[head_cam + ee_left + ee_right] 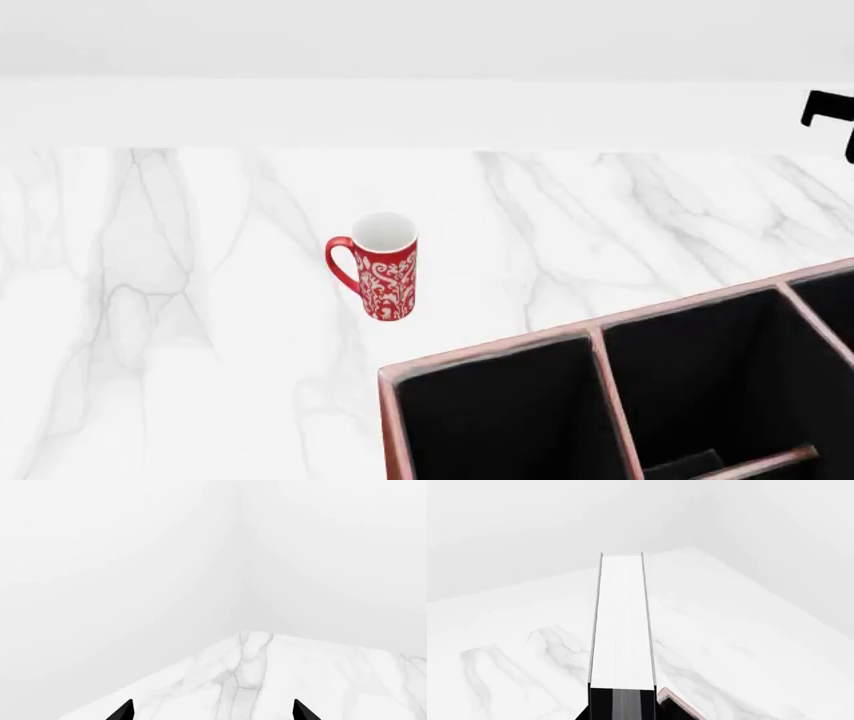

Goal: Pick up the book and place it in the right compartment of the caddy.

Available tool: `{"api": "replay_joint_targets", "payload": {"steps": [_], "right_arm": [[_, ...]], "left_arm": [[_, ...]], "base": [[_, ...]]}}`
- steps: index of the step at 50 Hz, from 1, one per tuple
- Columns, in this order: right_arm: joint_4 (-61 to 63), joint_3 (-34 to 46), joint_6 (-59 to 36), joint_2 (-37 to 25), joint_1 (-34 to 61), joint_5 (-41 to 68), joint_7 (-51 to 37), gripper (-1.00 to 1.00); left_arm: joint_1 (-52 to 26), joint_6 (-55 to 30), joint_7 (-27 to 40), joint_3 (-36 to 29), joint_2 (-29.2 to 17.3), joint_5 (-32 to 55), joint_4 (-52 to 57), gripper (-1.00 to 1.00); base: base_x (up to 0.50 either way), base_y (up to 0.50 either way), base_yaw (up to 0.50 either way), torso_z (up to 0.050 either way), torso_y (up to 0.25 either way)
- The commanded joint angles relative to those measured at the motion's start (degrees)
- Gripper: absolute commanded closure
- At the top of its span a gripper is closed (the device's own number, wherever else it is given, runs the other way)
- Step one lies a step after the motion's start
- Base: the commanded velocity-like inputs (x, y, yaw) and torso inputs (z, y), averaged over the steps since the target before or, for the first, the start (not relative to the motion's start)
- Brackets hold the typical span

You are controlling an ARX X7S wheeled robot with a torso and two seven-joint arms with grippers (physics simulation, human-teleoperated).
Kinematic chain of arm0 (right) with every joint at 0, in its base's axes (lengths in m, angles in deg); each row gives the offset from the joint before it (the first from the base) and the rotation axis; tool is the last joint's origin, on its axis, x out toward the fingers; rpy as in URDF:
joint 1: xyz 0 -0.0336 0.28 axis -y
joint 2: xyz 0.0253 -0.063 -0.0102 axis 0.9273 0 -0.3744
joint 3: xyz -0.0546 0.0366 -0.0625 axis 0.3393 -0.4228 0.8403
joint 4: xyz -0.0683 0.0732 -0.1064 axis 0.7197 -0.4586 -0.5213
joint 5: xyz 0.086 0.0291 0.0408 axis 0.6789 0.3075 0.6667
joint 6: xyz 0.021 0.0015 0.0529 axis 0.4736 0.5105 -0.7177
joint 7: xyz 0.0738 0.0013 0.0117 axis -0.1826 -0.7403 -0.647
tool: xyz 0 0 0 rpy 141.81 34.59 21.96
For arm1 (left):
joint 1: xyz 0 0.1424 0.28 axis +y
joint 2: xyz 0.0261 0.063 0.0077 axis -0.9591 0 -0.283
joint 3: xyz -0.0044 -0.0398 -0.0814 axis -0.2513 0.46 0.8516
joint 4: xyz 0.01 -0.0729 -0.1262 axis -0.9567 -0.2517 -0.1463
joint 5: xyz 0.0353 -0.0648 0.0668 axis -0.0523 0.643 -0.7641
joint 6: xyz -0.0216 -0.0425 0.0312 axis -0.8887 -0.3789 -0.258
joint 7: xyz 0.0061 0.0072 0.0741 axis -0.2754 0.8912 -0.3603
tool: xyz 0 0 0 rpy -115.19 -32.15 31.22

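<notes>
- The book is up and in the right hand, so by my read the pick-up is done. The wrist view shows it pinched at its near end and running straight out from the hand.
- That hand is clenched on the book. Dark fingers sit at either side of the near end, with a grey strip between them.
- What's left is the placing. A pink-brown corner of the caddy peeks out just beside the hand, with marble worktop spread out beneath the book. Judging from that, the book is above and near the caddy, not yet inside.
- From the head view the caddy shows black compartments split by thin reddish dividers, and no book in any compartment in view. Its right side runs off the picture, so the target compartment can't be fully checked.
- A dark bit at the far right edge of the head view may be part of the right arm. Too little shows to tell.
- How the book looks: white page edges facing the camera, a thin black cover line down each side, straight and rigid, no sag.
- The left hand is released, two black fingertips well apart over bare worktop, gripping nothing.
- The red patterned mug stands upright, apart from the caddy.
</notes>
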Motion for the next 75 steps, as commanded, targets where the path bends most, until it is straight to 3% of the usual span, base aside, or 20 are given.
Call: {"api": "replay_joint_targets", "payload": {"steps": [1,5,20,29,49,75], "right_arm": [[5.54,-4.82,-4.87,-0.19,-2.66,1.56,-3.74,1.0],[6.27,-5.82,-6.07,-0.27,-2.91,3.44,-5.38,1.0],[9.63,-7.93,-6.39,-5.52,-8.95,33.49,-29.06,1.0],[12.13,-8.82,-5.27,-8.6,-12.74,46.3,-38.36,1.0],[13.81,-9.4,-1.25,-13.04,-18.03,49.05,-39.67,1.0],[13.08,-4.36,4.97,-13.71,-20.65,39.5,-29.92,1.0]], "left_arm": [[0.29,0.39,-0.09,0.49,0.1,0.4,-0.07,-1.0],[0.35,0.32,0.02,0.49,0.12,0.41,0.18,-1.0],[0.6,0.56,0.0,1.06,0.08,0.84,0.33,-1.0],[0.71,1.4,-0.29,0.96,0.38,0.88,-0.28,-1.0],[0.85,1.79,-0.39,1.08,0.35,1.04,-0.59,-1.0],[0.8,2.09,-0.24,0.3,0.33,0.5,-0.9,-1.0]], "base": [[0.0,0.0,0.0,0.0,0.01],[0.0,0.0,0.0,0.0,0.0],[0.0,0.0,0.0,0.001,0.001],[0.0,0.0,0.0,0.0,0.002],[0.0,0.0,0.0,0.001,0.002],[0.0,0.0,0.0,0.0,0.002]]}}
